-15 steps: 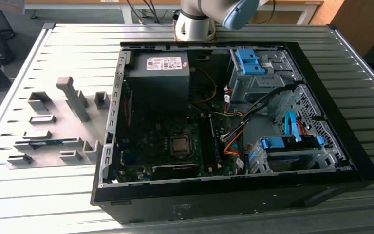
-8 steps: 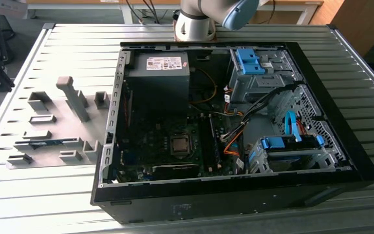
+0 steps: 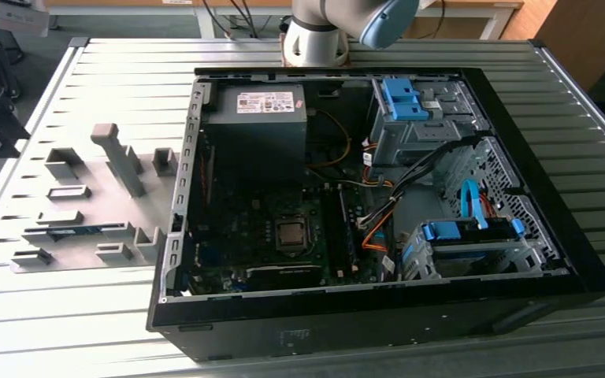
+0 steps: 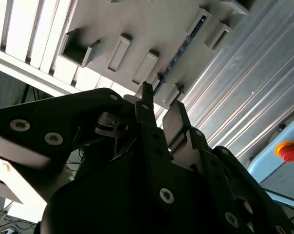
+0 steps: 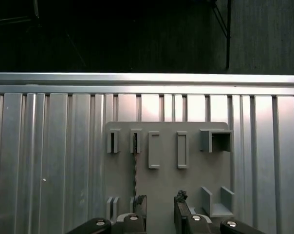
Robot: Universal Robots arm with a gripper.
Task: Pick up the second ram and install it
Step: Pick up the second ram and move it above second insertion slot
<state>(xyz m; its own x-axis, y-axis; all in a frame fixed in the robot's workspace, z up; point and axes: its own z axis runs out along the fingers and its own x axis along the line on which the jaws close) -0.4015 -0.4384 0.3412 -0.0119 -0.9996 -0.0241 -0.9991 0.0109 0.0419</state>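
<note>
The second ram (image 3: 72, 231) is a slim dark green-blue stick standing on edge in the slots of the gray holder plate (image 3: 92, 189), on the exterior view's left, beside the open computer case. In the first wrist view the ram (image 5: 135, 165) appears as a thin dark strip between two small holder blocks, and in the second wrist view the ram (image 4: 186, 41) sits in the same slots. My gripper (image 5: 160, 204) hangs well above the plate, open, with nothing between its fingers. One fingertip (image 5: 139, 204) sits close to the ram's line. The gripper (image 4: 159, 109) shows the same open gap.
The open computer case (image 3: 554, 260) lies on the ribbed metal table (image 3: 597, 142), with the motherboard (image 3: 281, 236), power supply (image 3: 255, 118) and blue drive brackets (image 3: 402, 98) inside. Tall gray blocks (image 3: 119, 157) rise from the holder plate. The arm's base (image 3: 318, 35) stands behind the case.
</note>
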